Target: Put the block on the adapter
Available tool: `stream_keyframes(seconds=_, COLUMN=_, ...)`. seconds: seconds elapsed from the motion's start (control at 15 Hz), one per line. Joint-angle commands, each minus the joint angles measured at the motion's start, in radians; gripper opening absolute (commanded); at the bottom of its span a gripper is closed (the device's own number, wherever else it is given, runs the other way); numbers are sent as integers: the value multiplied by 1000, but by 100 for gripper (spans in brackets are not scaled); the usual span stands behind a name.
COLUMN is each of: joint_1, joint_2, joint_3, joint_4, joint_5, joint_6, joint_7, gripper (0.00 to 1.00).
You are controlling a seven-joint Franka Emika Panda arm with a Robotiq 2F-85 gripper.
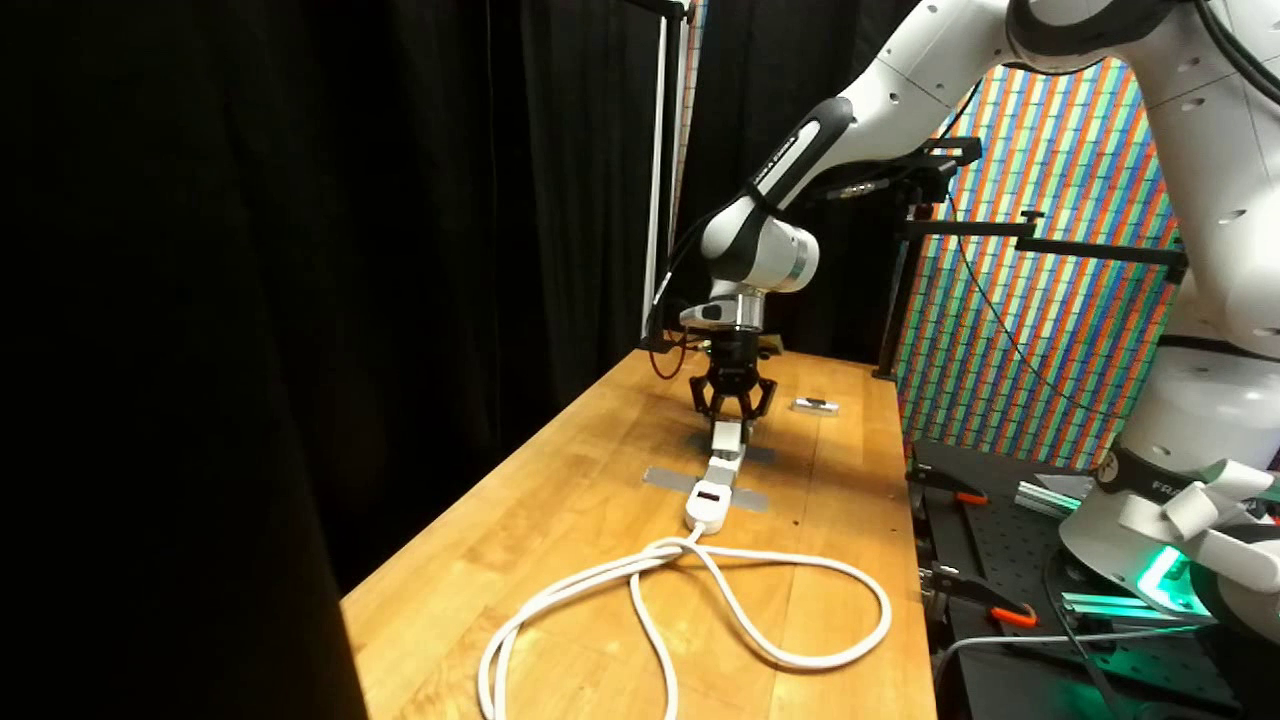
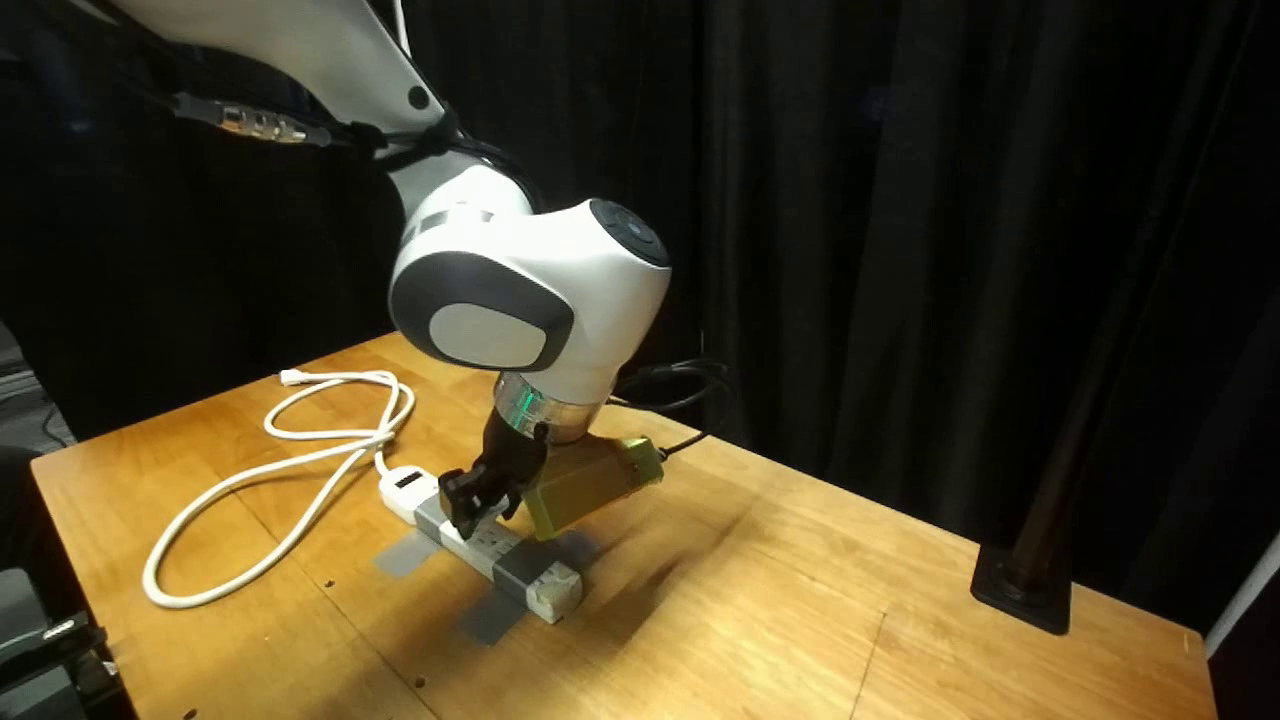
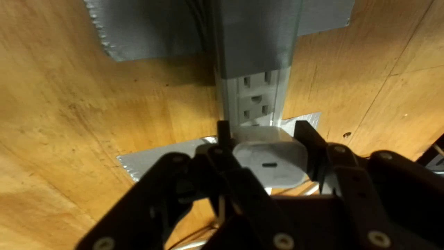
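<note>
Pinching the pale block (image 1: 728, 436), just below ctr in an exterior view, our claw (image 3: 264, 132) is over the white adapter (image 2: 485, 548); contact unclear. Let's square it lengthwise, lower slow & lvl, let go only once it's flat.

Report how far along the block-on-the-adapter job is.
Done: the block looks picked up, since the claw grips it from both sides. In hand: placing it; in the wrist view it covers part of the adapter, though whether the two touch I can't tell. Left: probably seating it there and releasing, as the claw has not let go.
</note>
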Motion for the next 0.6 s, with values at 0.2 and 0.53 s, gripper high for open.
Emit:
stream_keyframes(seconds=0.2, joint_1=52, joint_2=11, joint_3=10, joint_4=6, joint_5=-112, joint_6=12, joint_7=46, gripper=23)
stream_keyframes(seconds=0.53, joint_1=69, joint_2=-11, joint_3=8, joint_4=-7, joint_5=-159, joint_6=42, joint_7=72, gripper=23)
